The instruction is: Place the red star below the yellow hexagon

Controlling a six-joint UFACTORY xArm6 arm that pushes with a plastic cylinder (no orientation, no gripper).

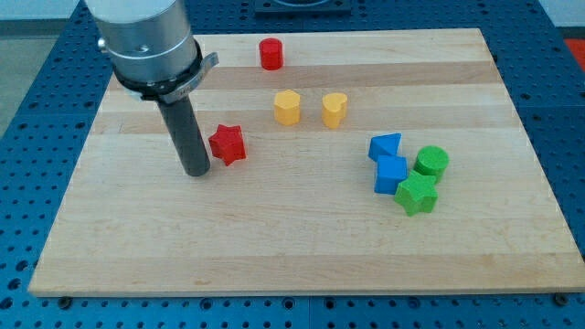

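- Wooden worktop (302, 247) on a blue perforated base (37, 82), seen from one camera.
- Arm ends in a dark rod (187, 132) under a grey cylindrical housing (146, 37); no claw on this rig, so nothing to report as released or clenched.
- My tip (197, 172) sits on the worktop at the view's left of centre, just to the left of the red star, very close; cannot tell if it touches.
- Red star (228, 144) lies just right of the tip, down and to the left of the yellow hexagon, apart from it.
- Yellow hexagon (287, 107) stands in the upper middle of the worktop.
- Second yellow block (335, 109), roughly heart-shaped, is just to the right of the hexagon with a small gap.
- Red cylinder (271, 54) is near the view's top edge of the worktop, above the hexagon and well apart from the star.
- Cluster at the view's right: blue triangular block (385, 146) on top, blue cube (391, 174) right below it, touching or nearly so.
- Green cylinder (431, 163) is to the right of the blue cube, close by.
- Green star (418, 194) is below the green cylinder, up against the blue cube's lower right.
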